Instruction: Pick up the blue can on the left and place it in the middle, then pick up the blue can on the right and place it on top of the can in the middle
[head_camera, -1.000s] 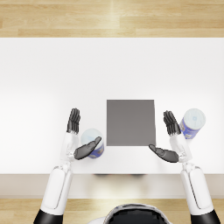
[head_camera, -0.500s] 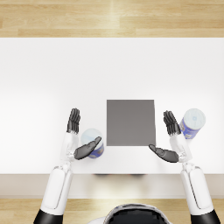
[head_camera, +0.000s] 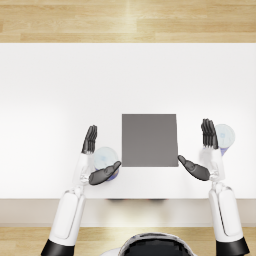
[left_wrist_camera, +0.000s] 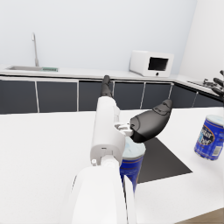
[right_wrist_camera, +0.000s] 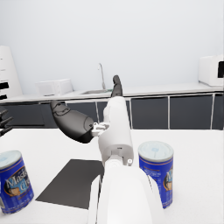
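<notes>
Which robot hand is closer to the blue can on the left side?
Left. The left hand sits open right around the left can, not gripping it yet. The right hand is far across the dark mat, beside the other can.

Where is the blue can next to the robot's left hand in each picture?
Head view: left can by the left hand, left of the dark mat.
Left wrist view: can behind the forearm, beside the mat.
Right wrist view: can at the edge, past the mat.
</notes>
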